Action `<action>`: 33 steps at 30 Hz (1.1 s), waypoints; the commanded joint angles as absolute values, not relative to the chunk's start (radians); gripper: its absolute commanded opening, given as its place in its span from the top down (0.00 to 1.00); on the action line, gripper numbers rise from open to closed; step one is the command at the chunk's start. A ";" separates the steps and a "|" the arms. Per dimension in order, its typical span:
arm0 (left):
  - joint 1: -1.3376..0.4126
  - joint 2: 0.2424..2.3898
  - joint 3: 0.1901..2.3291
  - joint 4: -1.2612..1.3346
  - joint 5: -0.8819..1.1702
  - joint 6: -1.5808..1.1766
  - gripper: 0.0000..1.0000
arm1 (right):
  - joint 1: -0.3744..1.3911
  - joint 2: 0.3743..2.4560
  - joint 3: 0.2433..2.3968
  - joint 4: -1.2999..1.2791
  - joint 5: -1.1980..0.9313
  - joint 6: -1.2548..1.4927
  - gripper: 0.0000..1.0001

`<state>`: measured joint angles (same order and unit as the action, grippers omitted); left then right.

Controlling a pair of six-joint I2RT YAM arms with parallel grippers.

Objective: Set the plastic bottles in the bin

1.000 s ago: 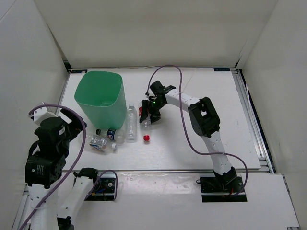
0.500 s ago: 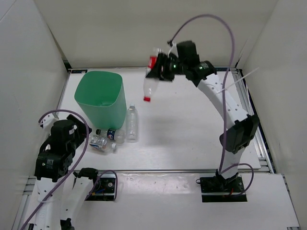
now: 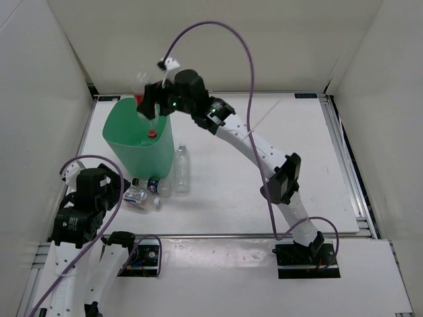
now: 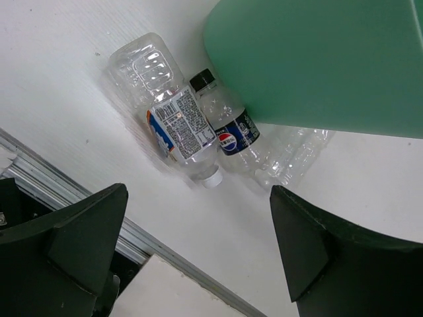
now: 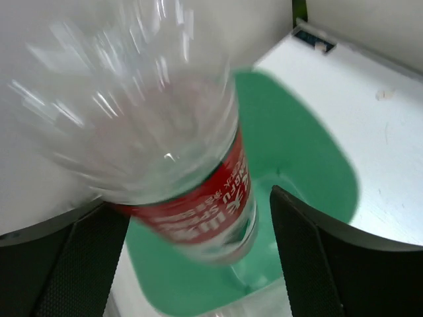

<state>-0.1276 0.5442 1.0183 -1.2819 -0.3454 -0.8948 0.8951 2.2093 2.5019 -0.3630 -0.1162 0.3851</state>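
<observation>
The red-and-white labelled bottle [image 3: 147,113] hangs cap-down over the mouth of the mint-green bin [image 3: 125,129]. My right gripper [image 3: 152,102] is above the bin's far rim. In the right wrist view the bottle [image 5: 198,198] is blurred between the spread fingers, with a gap to the right finger [image 5: 317,257] and the bin [image 5: 310,165] below. My right gripper [image 5: 198,201] is open. Three bottles lie in front of the bin: a clear one [image 3: 181,170], a blue-labelled one [image 3: 151,185] and a white-and-blue-labelled one [image 3: 137,196]. My left gripper [image 4: 198,195] hovers open near them.
The left wrist view shows the bin's wall [image 4: 317,59] just behind the lying bottles [image 4: 172,112]. An aluminium rail [image 4: 73,198] runs along the table's near edge. White walls enclose the table on three sides.
My right arm lifted the red-labelled bottle off the table and swung it left over the bin. Its jaws have spread apart. The left arm shifted slightly.
</observation>
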 commanded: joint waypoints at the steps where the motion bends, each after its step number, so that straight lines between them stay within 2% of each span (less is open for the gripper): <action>1: -0.130 0.588 1.048 -1.295 -0.328 -0.881 0.00 | 0.951 2.143 2.488 -0.319 -0.009 0.184 0.12; 3: -0.130 0.597 1.034 -1.266 -0.328 -0.881 0.00 | 0.939 2.076 2.458 -0.369 0.015 0.198 0.00; 7: -0.130 0.588 1.009 -1.195 -0.319 -0.900 0.00 | 0.847 1.913 2.289 -0.458 0.133 0.358 0.00; 10: -0.130 0.588 1.000 -1.172 -0.344 -0.900 0.00 | 0.717 1.810 2.090 -0.508 -0.062 0.544 0.00; 12: -0.130 0.588 1.000 -1.172 -0.354 -0.900 0.00 | 0.655 1.810 2.060 -0.607 -0.141 0.598 0.00; 17: -0.130 0.609 0.970 -1.193 -0.373 -0.934 0.00 | 0.585 1.913 1.942 -0.635 -0.522 0.580 0.00; 20: -0.130 0.609 0.948 -1.193 -0.364 -0.971 0.00 | 0.584 2.008 1.930 -0.609 -0.636 0.571 0.00; 33: -0.130 0.539 0.914 -1.278 -0.351 -1.048 0.00 | 0.646 2.281 1.933 -0.561 -0.779 0.583 0.00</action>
